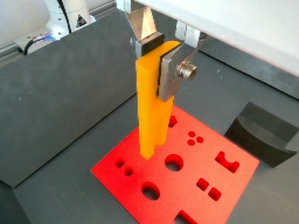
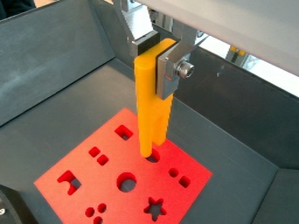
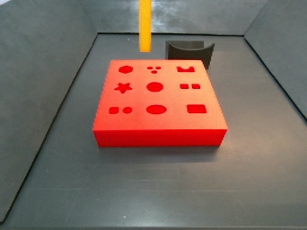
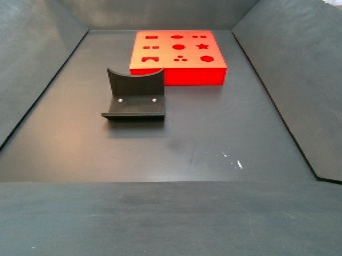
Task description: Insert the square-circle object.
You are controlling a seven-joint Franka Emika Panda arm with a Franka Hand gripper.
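Observation:
My gripper (image 1: 158, 63) is shut on the upper end of the square-circle object (image 1: 152, 109), a tall orange-yellow bar that hangs upright; both wrist views show this (image 2: 156, 59). The bar's lower end (image 2: 151, 149) is over the red block (image 2: 122, 175), among its shaped holes; I cannot tell whether it touches. In a side view the bar (image 3: 145, 25) shows at the far end of the red block (image 3: 156, 99), its lower end above the block's top. The gripper is out of both side views.
A dark grey curved piece (image 3: 189, 50) stands beside the red block's far right corner; it also shows in a side view (image 4: 134, 95) and a wrist view (image 1: 267, 131). Dark walls (image 3: 48, 108) enclose the floor.

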